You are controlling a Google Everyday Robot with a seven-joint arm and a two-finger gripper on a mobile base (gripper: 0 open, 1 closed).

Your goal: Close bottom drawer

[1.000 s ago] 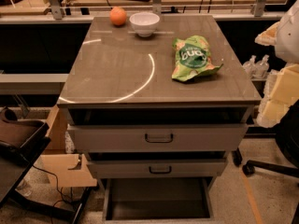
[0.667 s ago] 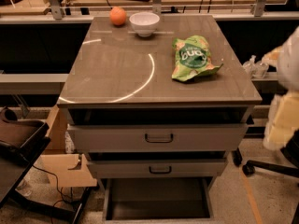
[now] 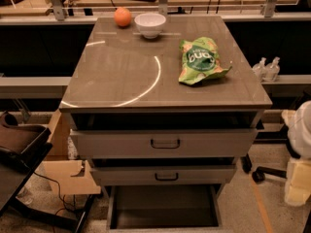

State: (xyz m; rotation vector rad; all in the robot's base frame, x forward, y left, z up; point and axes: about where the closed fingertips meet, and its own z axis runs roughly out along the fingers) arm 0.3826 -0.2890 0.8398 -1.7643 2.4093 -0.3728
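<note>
Task was not started yet: the bottom drawer point(image 3: 165, 208), lowest in the cabinet point(image 3: 121, 76), stood pulled out w/ dark tray showing. Your gripper point(image 3: 297, 182) hung at the far right edge, well apart from it; open or holding something, I could not tell. The whole push was left.

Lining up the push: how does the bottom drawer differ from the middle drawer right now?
The bottom drawer is pulled far out, its dark inside open to view; the middle drawer juts out only slightly. The bottom drawer is as wide as the middle drawer. The middle drawer's black handle shows; the bottom drawer's does not. Both are grey. The gripper is at the right edge, apart from both.
</note>
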